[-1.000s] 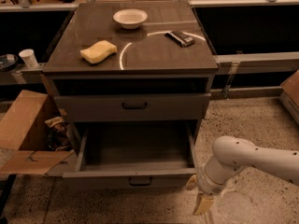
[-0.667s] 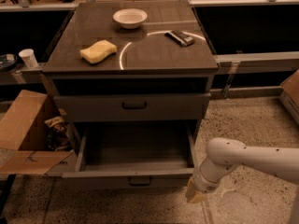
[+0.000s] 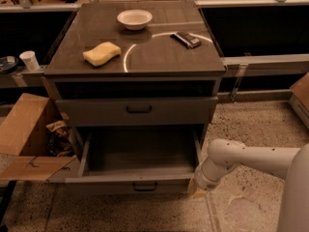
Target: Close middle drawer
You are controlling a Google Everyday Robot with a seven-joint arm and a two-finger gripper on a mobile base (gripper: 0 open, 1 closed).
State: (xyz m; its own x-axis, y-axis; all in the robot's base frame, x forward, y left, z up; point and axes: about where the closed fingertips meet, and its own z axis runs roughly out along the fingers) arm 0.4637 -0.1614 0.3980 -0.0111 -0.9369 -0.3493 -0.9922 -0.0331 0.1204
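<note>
The middle drawer is pulled far out of the grey cabinet. Its inside is empty, and its low front panel with a small dark handle faces me. My gripper is low, at the right front corner of that panel, on the end of the white arm that comes in from the right. I cannot tell whether it touches the panel. The taller-fronted drawer above is shut. The lowest drawer is hidden under the open one.
On the cabinet top lie a yellow sponge, a white bowl and a dark flat object. An open cardboard box stands on the floor at the left. A white cup sits on a ledge at the left.
My gripper has moved left and down, from the floor area right of the cabinet to the open drawer's right front corner. The drawer has not visibly moved.
</note>
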